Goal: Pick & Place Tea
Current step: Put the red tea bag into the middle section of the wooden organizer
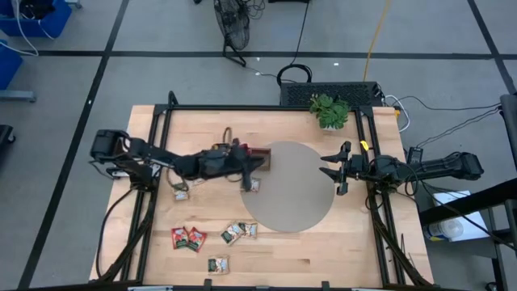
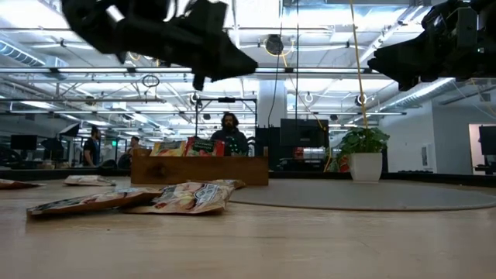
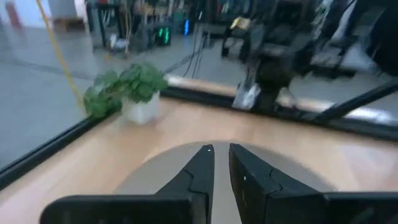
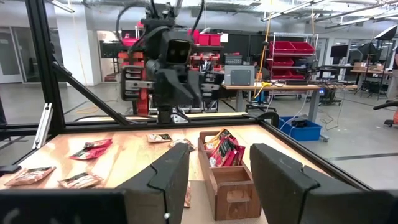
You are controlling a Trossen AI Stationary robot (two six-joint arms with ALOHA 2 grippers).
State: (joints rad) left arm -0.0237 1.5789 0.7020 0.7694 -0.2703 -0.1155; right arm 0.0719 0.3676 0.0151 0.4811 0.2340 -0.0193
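Several tea sachets lie flat on the wooden table: one pair [image 1: 187, 238], another pair [image 1: 239, 232], one [image 1: 216, 263] near the front edge, one [image 1: 179, 192] and one [image 1: 253, 185] at the edge of the mat. More sachets [image 4: 221, 149] stand in the brown wooden tray [image 4: 227, 180]. My left gripper [image 3: 221, 155] hovers above the tray [image 1: 262, 158] and the left edge of the round grey mat [image 1: 291, 190]. It points level toward the right and is shut, with only a slit and nothing between its fingers. My right gripper [image 4: 217, 180] waits open at the mat's right side [image 1: 335, 170].
A small green potted plant [image 1: 329, 111] stands at the table's far edge, right of centre. A black frame [image 1: 242, 107] runs around the table. Bare wood lies at the near right. People show in the room beyond the table [image 2: 229, 132].
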